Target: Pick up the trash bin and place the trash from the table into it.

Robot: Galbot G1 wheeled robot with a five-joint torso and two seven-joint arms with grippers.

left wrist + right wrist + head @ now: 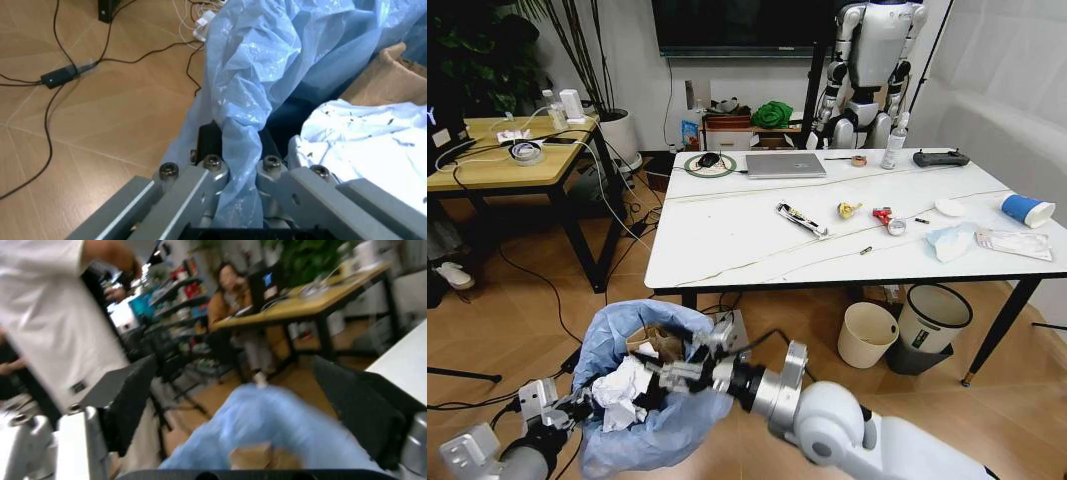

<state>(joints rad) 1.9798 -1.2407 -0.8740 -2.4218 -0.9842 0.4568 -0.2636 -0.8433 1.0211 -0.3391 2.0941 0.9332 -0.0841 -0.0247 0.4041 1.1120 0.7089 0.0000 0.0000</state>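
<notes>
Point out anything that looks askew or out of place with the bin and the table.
The trash bin hangs tilted off the floor, the left gripper shut on its rim and bag. Cardboard and crumpled paper sit near its mouth. A blue cup lies on its side on the table, beside a mask.

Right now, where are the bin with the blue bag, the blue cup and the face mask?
trash bin (617, 335), head view, blue bag over rim.
blue paper cup (1027, 210), head view, its side.
light-blue mask (949, 242), head view, its middle.

A room with a wood floor (517, 330) and white wall (642, 70).
A wooden side table (502, 170) stands left, a dark screen (737, 25) hangs above, cables (532, 270) trail below.
</notes>
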